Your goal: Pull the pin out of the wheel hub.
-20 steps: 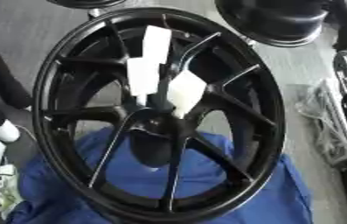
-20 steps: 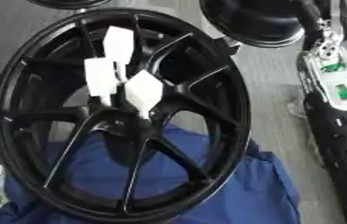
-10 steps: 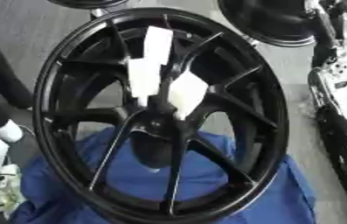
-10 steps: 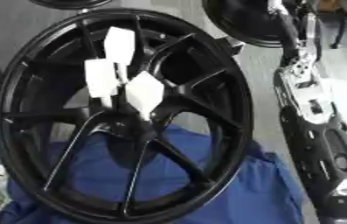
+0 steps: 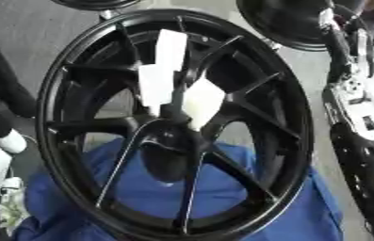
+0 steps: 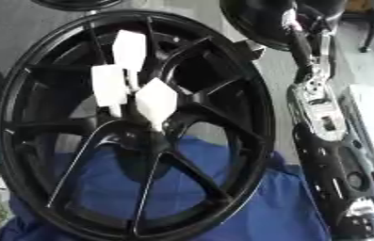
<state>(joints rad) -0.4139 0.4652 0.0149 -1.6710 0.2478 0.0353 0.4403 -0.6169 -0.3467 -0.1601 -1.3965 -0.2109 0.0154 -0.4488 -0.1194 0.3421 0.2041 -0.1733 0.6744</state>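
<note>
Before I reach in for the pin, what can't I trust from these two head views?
- Right hand: visible at the upper end of the arm in both views.
- Left hand: in neither view.
- Pin: not distinguishable; three white tags cover the wheel hub's centre.
- Blue cloth: partly hidden behind the spokes.

- The right arm (image 6: 330, 141) is seen along the right side of both views, stretched from the lower right corner up toward the top.
- Its black and silver segments are shown end to end, narrowing toward the upper end.
- The right hand can be made out at the upper end of the arm.
- No part of the left arm or left hand is shown.
</note>
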